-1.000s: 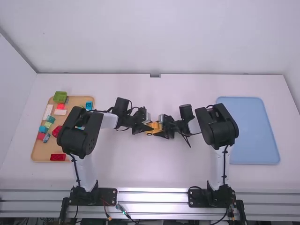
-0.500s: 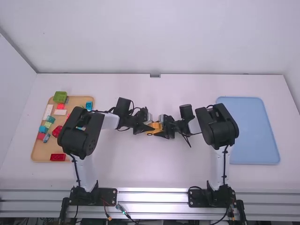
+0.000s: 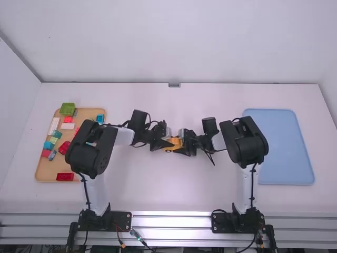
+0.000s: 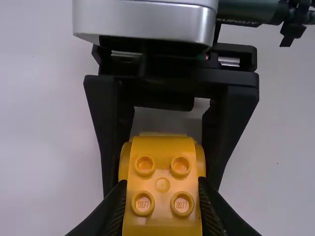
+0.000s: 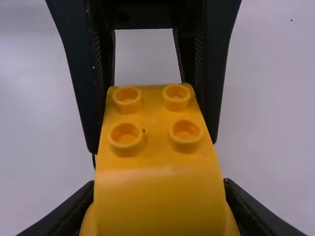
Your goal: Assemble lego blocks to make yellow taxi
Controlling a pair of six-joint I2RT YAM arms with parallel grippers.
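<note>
The left gripper [image 3: 169, 146] and right gripper [image 3: 182, 146] are both closed on the yellow block [image 3: 176, 141], facing each other over the table [image 3: 174, 190], between the tan tray [image 3: 46, 171] on the left and the blue tray [image 3: 287, 147] on the right.

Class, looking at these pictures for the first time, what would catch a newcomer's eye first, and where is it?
Most likely the bright yellow studded piece at mid-table, pinched between the left gripper and the right gripper. Next might come the tan tray of colourful blocks on the left, then the large blue mat on the right.
</note>
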